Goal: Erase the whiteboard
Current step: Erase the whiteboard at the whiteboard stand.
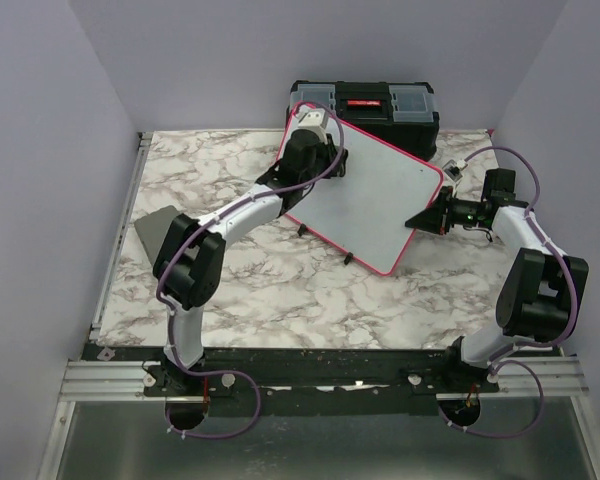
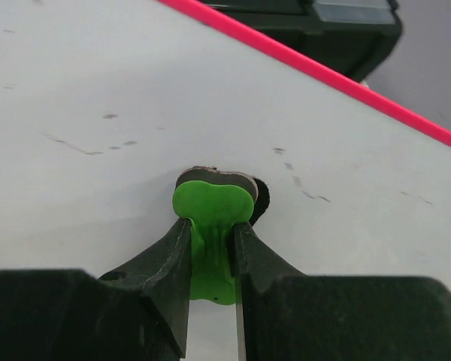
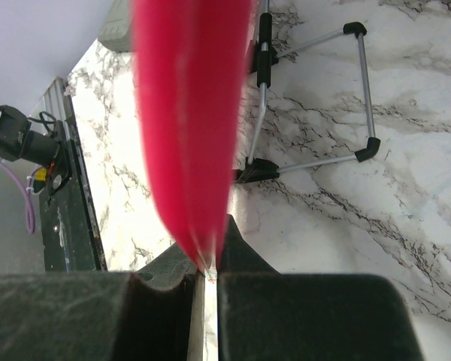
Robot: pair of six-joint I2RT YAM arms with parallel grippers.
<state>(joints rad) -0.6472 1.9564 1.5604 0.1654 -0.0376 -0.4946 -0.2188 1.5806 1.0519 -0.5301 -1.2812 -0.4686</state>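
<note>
1 whiteboard [image 1: 370,195], 1 grn eraser [image 2: 210,210], 1 toolbox [image 1: 380,108].

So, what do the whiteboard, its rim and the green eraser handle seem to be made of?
Whiteboard: smooth white coated sheet, core not visible; faint ink marks sit on top. Rim: probably plastic, evenly pink-red, rounded at corners. Green eraser handle: likely moulded plastic, matte, uniform colour, soft rounded shape. Dark pad under it: perhaps felt, unclear.

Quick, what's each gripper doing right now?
Left gripper: shut on the green eraser, pressed to the whiteboard.
Right gripper: shut on the whiteboard's red rim.
</note>
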